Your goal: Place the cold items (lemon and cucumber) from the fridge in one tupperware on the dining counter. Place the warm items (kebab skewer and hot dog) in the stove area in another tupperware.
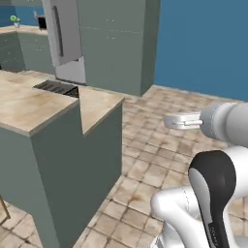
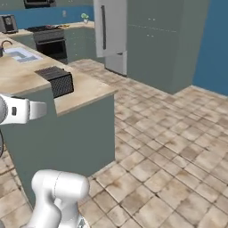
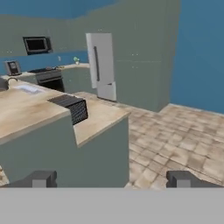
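claw (image 3: 111,178) released and empty, fridge (image 3: 101,65) well apart, straight ahead across the floor

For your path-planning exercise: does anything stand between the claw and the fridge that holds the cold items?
The open claw faces the fridge across tiled floor. The counter corner, carrying a dark toaster, juts in on the left; the fridge door looks open.

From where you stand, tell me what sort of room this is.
A home kitchen, by the look of it: a tall grey fridge set among cabinets, a stove along the far wall, and a sink sunk into the beige island counter.
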{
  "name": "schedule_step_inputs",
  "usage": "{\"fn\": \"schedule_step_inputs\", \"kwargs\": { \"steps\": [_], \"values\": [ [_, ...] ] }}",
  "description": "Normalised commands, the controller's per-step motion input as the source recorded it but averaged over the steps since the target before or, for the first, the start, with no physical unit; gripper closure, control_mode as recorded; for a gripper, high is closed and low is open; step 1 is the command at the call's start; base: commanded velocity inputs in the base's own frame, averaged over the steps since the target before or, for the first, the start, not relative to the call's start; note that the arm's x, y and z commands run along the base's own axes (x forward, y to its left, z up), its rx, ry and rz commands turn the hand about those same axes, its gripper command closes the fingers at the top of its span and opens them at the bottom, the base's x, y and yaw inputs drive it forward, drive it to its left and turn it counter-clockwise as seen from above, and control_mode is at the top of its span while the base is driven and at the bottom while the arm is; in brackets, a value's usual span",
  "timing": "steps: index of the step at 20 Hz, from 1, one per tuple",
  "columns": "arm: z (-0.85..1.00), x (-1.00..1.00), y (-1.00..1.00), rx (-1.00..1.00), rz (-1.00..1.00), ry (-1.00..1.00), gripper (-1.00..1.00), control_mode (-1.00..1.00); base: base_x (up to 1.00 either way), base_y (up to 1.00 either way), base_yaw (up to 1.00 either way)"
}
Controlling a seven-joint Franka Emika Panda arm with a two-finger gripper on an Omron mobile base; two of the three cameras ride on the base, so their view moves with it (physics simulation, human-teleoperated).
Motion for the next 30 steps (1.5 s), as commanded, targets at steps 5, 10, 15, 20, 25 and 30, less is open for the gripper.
{"fn": "schedule_step_inputs", "kwargs": {
  "steps": [5, 10, 15, 20, 25, 30],
  "values": [
    [0.00, 0.00, 0.00, 0.00, 0.00, 0.00, -1.00, 1.00, 0.85, -0.87, 0.43],
    [0.00, 0.00, 0.00, 0.00, 0.00, 0.00, -1.00, 1.00, 0.81, -0.95, 0.35],
    [0.00, 0.00, 0.00, 0.00, 0.00, 0.00, -1.00, 1.00, 0.76, -0.98, 0.34],
    [0.00, 0.00, 0.00, 0.00, 0.00, 0.00, -1.00, 1.00, 0.79, -0.98, 0.32],
    [0.00, 0.00, 0.00, 0.00, 0.00, 0.00, -1.00, 1.00, 0.76, -0.98, 0.34],
    [0.00, 0.00, 0.00, 0.00, 0.00, 0.00, -1.00, 1.00, 0.78, -0.97, 0.34]
  ]
}}
